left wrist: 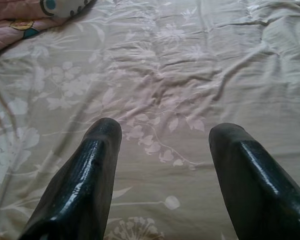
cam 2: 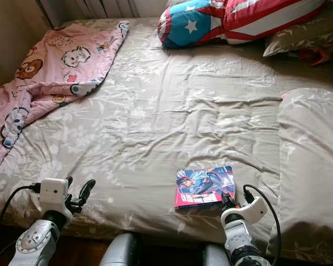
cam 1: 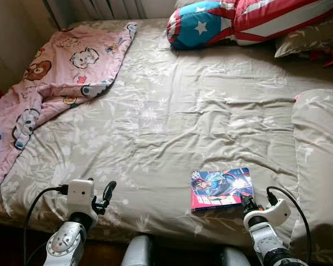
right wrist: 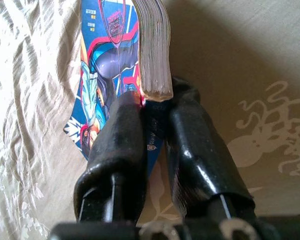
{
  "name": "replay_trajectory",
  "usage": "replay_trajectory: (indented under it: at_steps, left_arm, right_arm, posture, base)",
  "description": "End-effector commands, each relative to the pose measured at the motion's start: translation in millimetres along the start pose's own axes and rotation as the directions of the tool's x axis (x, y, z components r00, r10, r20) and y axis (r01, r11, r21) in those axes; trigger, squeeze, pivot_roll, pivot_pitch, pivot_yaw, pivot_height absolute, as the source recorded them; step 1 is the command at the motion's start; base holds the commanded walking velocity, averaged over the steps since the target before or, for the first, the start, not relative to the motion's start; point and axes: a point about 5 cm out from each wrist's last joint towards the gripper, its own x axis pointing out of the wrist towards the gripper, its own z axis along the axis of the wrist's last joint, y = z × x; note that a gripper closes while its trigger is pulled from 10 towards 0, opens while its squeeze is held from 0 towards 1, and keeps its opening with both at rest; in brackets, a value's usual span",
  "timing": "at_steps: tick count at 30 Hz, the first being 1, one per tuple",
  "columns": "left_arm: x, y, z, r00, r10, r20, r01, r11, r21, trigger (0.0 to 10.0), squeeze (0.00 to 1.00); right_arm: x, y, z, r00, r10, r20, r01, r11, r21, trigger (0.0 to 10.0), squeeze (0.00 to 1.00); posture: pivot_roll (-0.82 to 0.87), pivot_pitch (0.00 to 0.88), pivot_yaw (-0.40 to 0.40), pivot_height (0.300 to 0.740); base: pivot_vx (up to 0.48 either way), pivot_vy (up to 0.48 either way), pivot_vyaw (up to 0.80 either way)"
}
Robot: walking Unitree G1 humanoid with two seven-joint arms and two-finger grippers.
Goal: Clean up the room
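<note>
**Bed layout**

A book (cam 1: 221, 188) lies on the bed (cam 1: 177, 111) near its front edge, toward the right. The right gripper (right wrist: 152, 112) is at the book's front right corner; the left gripper (cam 1: 102, 194) sits over the front left part. A blanket (cam 1: 50, 83) covers the back left corner, spilling over the left edge. Pillows (cam 1: 250, 19) line the back edge at right, another pillow (cam 1: 319, 160) along the right edge.

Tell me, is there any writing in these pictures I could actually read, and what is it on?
None reads clearly.
Book, gripped at its corner by the right gripper: small print on the cover, too blurred to read.
Pink blanket: cartoon animals, no legible words.
Star pillow: a white star and stripes, no words.
</note>
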Motion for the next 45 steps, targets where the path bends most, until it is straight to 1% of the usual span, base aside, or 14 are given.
replay_trajectory:
  at_steps: [1,3,7,8,9,20,25,26,27,28,29,32,40,45]
  left_arm:
    - [-2.6,3.8,-0.7,1.000,0.003,-0.019,-0.003,1.000,0.023,10.0,0.00]
    - [-2.1,3.5,-0.2,1.000,0.003,-0.018,-0.002,1.000,0.021,10.0,0.00]
    - [-1.5,3.1,-0.3,1.000,0.002,-0.017,-0.002,1.000,0.019,10.0,0.00]
    - [-1.2,2.7,-0.7,1.000,0.002,-0.018,-0.001,1.000,0.019,10.0,0.00]
    - [-0.5,1.9,-1.0,1.000,0.001,-0.017,-0.001,1.000,0.017,10.0,0.00]
    - [3.6,-1.3,-0.9,1.000,-0.002,-0.011,0.002,1.000,0.007,10.0,0.00]
    - [10.0,-5.1,-1.7,1.000,-0.004,-0.009,0.004,1.000,-0.002,10.0,0.00]
    - [11.0,-5.6,-2.4,1.000,-0.005,-0.010,0.005,1.000,-0.004,10.0,0.00]
    - [13.1,-6.5,-3.9,1.000,-0.003,-0.013,0.003,1.000,-0.010,10.0,0.00]
    - [14.1,-6.9,-4.8,1.000,-0.002,-0.016,0.002,1.000,-0.013,10.0,0.00]
    - [15.6,-7.5,-6.1,1.000,-0.001,-0.019,0.001,1.000,-0.016,10.0,0.00]
    - [19.5,-8.0,-10.8,0.999,0.008,-0.032,-0.008,1.000,-0.028,10.0,0.00]
    - [28.8,-4.8,-36.6,0.991,0.053,-0.126,-0.062,0.996,-0.070,10.0,0.00]
    - [29.7,0.2,-63.4,0.961,0.109,-0.253,-0.140,0.984,-0.109,10.0,0.00]
  right_arm:
    - [-3.6,-10.3,-3.4,0.999,-0.045,-0.004,0.045,0.999,0.002,10.0,0.00]
    - [-4.3,-12.5,-2.8,0.998,-0.056,0.001,0.056,0.998,0.005,10.0,0.00]
    - [-4.7,-14.1,-1.4,0.998,-0.063,0.008,0.063,0.998,0.009,10.0,0.20]
    - [-4.9,-14.5,-1.2,0.998,-0.063,0.008,0.063,0.998,0.009,10.0,0.50]
    - [-5.1,-15.3,-0.8,0.998,-0.067,0.008,0.067,0.998,0.006,10.0,0.54]
    - [-6.0,-19.2,2.3,0.996,-0.091,0.018,0.091,0.996,0.008,10.0,0.53]
    - [-7.8,-24.3,3.3,0.993,-0.115,0.019,0.115,0.993,0.000,10.0,0.46]
    - [-8.2,-25.4,3.0,0.993,-0.118,0.019,0.118,0.993,-0.001,10.0,0.44]
    - [-9.1,-27.3,2.3,0.992,-0.124,0.017,0.124,0.992,-0.005,10.0,0.24]
    - [-9.4,-28.1,1.9,0.992,-0.127,0.016,0.127,0.992,-0.007,10.0,0.24]
    - [-9.7,-28.7,1.8,0.991,-0.130,0.015,0.130,0.991,-0.009,10.0,0.04]
    - [-11.7,-33.0,-0.4,0.989,-0.144,0.008,0.145,0.989,-0.021,10.0,0.00]
    - [-18.3,-43.4,-9.7,0.986,-0.165,0.000,0.163,0.975,-0.149,10.0,0.00]
    - [-16.9,-35.6,-18.4,0.990,-0.134,-0.033,0.114,0.929,-0.351,10.0,0.00]
  posture:
    - [0.13,0.214,0.098,0.657]
    - [0.13,0.214,0.098,0.657]
    - [0.13,0.214,0.098,0.657]
    - [0.12,0.204,0.093,0.657]
    - [0.12,0.204,0.093,0.657]
    - [0.11,0.183,0.087,0.657]
    - [0.09,0.168,0.080,0.657]
    - [0.09,0.163,0.077,0.657]
    - [0.09,0.155,0.074,0.657]
    - [0.08,0.153,0.072,0.657]
    - [0.08,0.143,0.068,0.657]
    - [0.07,0.128,0.061,0.657]
    - [0.04,0.035,0.032,0.657]
    - [0.01,0.000,0.013,0.657]
  base:
    - [0.000,0.000,0.00]
    - [0.000,0.000,0.00]
    - [0.000,0.000,0.00]
    - [0.000,0.000,0.00]
    - [0.000,0.000,0.00]
    - [0.000,0.000,0.00]
    - [0.000,0.000,0.00]
    - [0.000,0.000,0.00]
    - [0.000,0.000,0.00]
    - [0.000,0.000,0.00]
    - [0.000,0.000,0.00]
    - [0.000,0.000,0.00]
    - [0.000,0.000,0.00]
    - [0.000,0.000,0.00]
